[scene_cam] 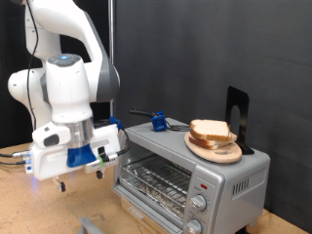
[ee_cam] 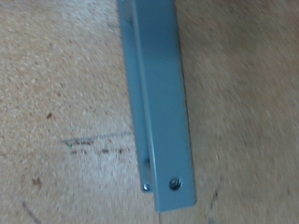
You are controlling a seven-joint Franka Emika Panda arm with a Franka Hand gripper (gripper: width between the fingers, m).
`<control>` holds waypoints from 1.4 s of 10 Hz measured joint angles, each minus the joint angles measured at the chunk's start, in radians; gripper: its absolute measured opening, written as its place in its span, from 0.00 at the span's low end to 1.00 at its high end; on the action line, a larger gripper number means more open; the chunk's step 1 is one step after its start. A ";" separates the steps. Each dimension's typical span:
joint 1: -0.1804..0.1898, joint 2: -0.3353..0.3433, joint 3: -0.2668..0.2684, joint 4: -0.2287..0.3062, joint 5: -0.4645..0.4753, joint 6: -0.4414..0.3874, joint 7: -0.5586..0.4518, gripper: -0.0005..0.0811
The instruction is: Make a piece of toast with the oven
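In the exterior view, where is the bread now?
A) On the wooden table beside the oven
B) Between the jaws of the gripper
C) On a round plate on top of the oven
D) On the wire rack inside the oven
C: the bread lies piled on a round plate that stands on top of the oven, while the gripper hangs apart from it, at the exterior view's left of the oven.

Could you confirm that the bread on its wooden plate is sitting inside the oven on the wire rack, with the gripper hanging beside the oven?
Not quite: in the exterior view the bread and plate sit on top of the oven, not on the rack. The gripper does hang beside the oven.
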 joint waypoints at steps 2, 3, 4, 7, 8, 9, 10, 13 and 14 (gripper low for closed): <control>-0.012 0.000 -0.011 -0.045 -0.040 0.008 -0.048 1.00; -0.020 0.000 -0.019 -0.062 -0.046 0.016 -0.054 1.00; -0.031 -0.001 -0.029 -0.075 -0.039 0.032 -0.056 1.00; -0.035 -0.008 -0.023 -0.079 0.036 0.011 -0.138 1.00; -0.033 -0.029 -0.014 -0.066 0.159 -0.063 -0.285 1.00; -0.031 -0.067 -0.013 -0.051 0.276 -0.152 -0.420 1.00; -0.031 -0.109 -0.016 -0.043 0.376 -0.222 -0.518 1.00; -0.032 -0.234 -0.014 -0.040 0.519 -0.288 -0.536 1.00; -0.035 -0.275 0.002 -0.039 0.492 -0.288 -0.447 1.00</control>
